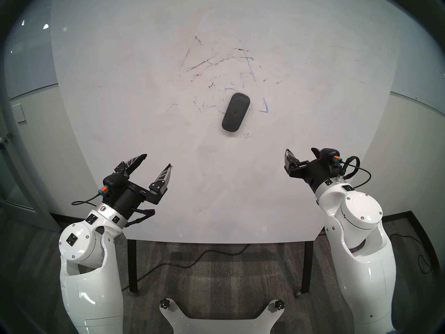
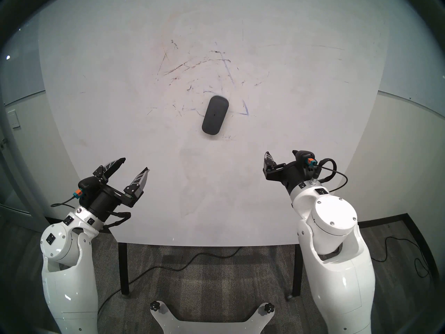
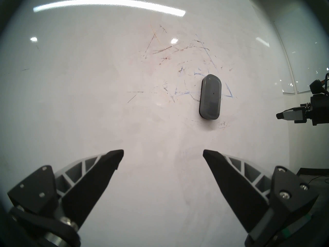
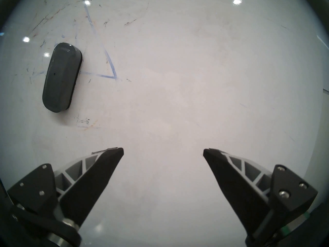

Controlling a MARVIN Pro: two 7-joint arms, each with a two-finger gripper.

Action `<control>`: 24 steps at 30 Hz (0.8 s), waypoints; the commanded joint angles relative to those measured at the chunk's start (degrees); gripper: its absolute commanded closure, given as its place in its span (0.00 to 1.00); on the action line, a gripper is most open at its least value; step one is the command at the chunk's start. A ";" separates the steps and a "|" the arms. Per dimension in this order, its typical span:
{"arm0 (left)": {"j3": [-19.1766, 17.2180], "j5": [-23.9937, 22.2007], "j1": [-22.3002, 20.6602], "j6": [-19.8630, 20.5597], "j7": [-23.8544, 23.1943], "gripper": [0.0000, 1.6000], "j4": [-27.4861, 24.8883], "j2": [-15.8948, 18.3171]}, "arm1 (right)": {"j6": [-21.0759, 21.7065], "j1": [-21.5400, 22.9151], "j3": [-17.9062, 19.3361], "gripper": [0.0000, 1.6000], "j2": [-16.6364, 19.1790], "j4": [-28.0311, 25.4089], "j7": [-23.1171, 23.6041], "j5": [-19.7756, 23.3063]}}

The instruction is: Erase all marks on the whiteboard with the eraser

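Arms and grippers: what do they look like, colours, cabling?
Both arms are glossy white shells with small black square inserts and black wrist sections. The left gripper and right gripper have black pointed fingers with grey ribbed backs. Each wrist carries an orange-and-teal connector and a looping black cable.

glossy smooth whiteboard [image 3: 89,116] mirrors lights; on it the eraser [image 3: 210,97], shiny grey plastic over black felt.

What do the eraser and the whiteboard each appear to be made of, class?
The eraser: apparently a hard grey plastic shell, smooth and slightly glossy with highlights, over a thin black strip at its base, probably felt. The whiteboard: a glossy white coated panel, mirroring ceiling lights; what lies under the coating cannot be told.
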 commanded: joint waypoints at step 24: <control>0.10 -0.32 -0.19 -0.21 0.18 0.00 -0.83 0.16 | 8.65 9.39 -17.02 0.00 -7.63 0.28 -6.58 -5.51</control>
